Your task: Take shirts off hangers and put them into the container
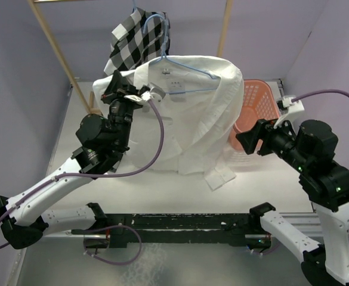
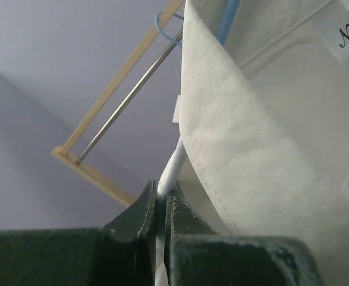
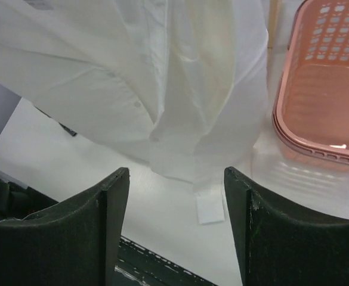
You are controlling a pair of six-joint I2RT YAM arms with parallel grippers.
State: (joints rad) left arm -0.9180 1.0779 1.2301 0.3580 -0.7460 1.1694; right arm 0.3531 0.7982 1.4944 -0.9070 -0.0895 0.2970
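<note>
The white shirt (image 1: 186, 113) hangs open-fronted on a light-blue wire hanger (image 1: 198, 70), its collar up near the wooden rack (image 1: 58, 53) and its lower hem and one cuff trailing down onto the white surface (image 1: 162, 185). Behind and above it, the black-and-white plaid shirt (image 1: 135, 39) hangs from the same rack. The left tool (image 2: 161, 205) is pressed closed on a rolled edge of the white shirt at its left shoulder, the fabric pinched between the two dark fingers. In the top view the shirt's right side overlaps the near left rim of the salmon-pink laundry basket (image 1: 261, 101), which stands on the surface at the far right. The right tool (image 3: 174, 179) is just beside that basket with its jaws spread wide and nothing between them, pointing at the shirt's hanging folds and the cuff lying below them.
</note>
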